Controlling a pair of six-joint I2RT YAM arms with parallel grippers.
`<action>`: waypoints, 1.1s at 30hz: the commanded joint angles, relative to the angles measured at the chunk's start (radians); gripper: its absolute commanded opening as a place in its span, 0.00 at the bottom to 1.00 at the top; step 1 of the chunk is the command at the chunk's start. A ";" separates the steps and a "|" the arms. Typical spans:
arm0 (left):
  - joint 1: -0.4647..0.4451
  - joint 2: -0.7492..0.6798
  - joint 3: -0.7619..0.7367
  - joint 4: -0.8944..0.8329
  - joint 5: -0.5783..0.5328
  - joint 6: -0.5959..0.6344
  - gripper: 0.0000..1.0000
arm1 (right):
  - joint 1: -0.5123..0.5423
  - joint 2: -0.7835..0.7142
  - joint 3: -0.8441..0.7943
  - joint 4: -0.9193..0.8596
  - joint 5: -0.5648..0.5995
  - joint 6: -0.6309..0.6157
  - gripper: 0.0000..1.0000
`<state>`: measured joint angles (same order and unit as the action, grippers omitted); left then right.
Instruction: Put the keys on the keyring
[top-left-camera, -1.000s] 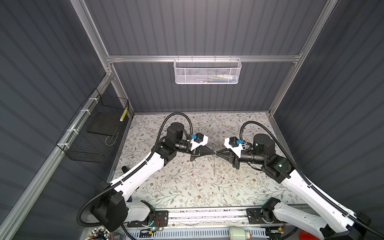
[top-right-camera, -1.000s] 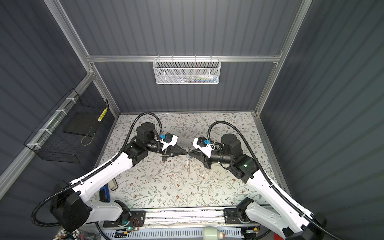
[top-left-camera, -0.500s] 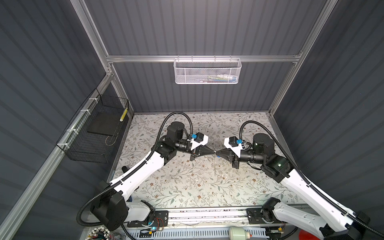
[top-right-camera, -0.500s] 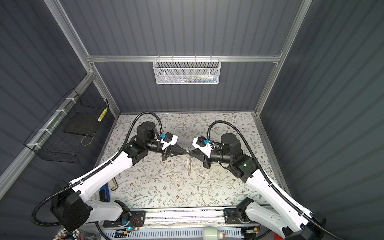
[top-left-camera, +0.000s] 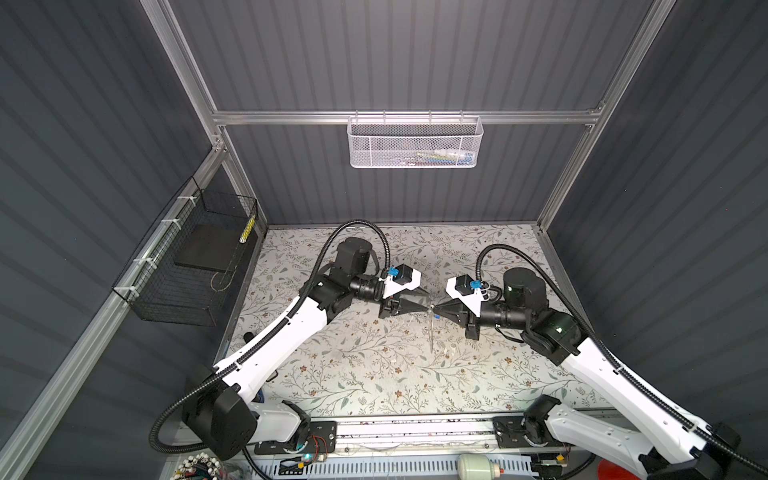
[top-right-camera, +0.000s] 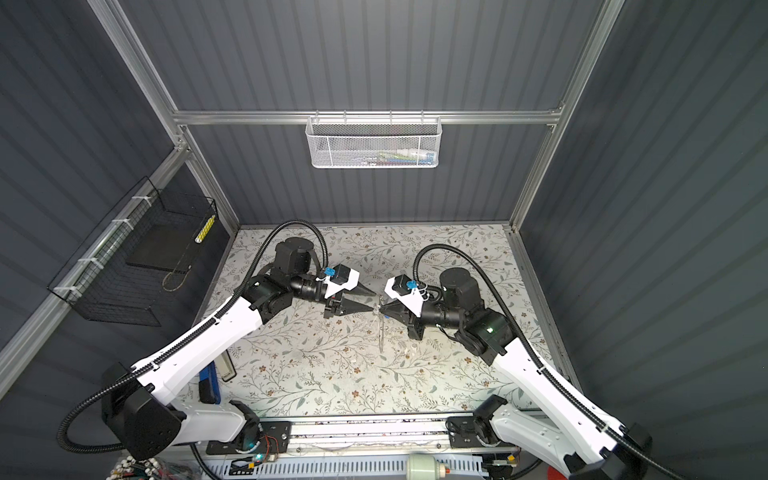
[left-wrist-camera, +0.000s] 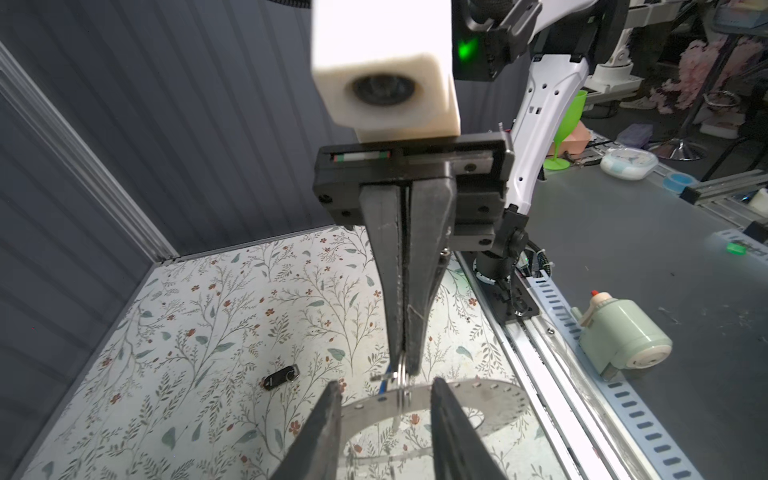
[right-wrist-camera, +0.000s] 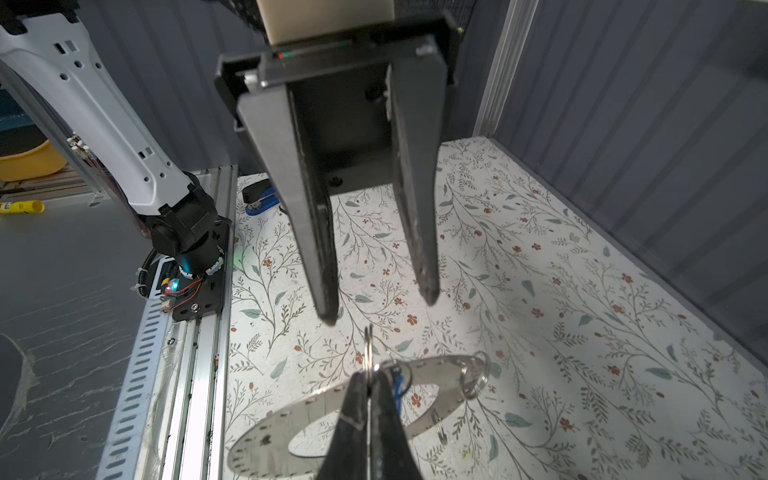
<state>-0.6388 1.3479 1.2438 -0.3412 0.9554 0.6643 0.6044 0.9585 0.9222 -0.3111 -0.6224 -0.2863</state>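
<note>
Holding: right gripper pinched shut on thin silver wire keyring | left gripper jaws apart, ring edge-on straight ahead between tips | tiny grey-silver key apparently dangling beside ring, above floral-patterned table middle

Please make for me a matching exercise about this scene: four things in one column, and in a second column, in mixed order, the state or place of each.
Things:
1. left gripper
2. right gripper
3. black tag
4. white mesh basket

States or places:
A. hangs on the back rail
B. shut on the keyring
C. open, jaws apart
D. lies on the floral table

Pairs: 1-C, 2-B, 3-D, 4-A.
</note>
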 joint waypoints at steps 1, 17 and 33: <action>-0.030 -0.026 0.080 -0.207 -0.135 0.150 0.34 | -0.004 0.004 0.064 -0.126 0.022 -0.021 0.00; -0.207 0.033 0.208 -0.330 -0.449 0.264 0.29 | -0.006 0.059 0.136 -0.269 0.005 -0.012 0.00; -0.263 0.076 0.220 -0.363 -0.541 0.302 0.25 | -0.005 0.065 0.135 -0.253 -0.003 0.004 0.00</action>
<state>-0.8906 1.4189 1.4261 -0.6724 0.4515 0.9440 0.6025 1.0286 1.0298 -0.5735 -0.6037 -0.2916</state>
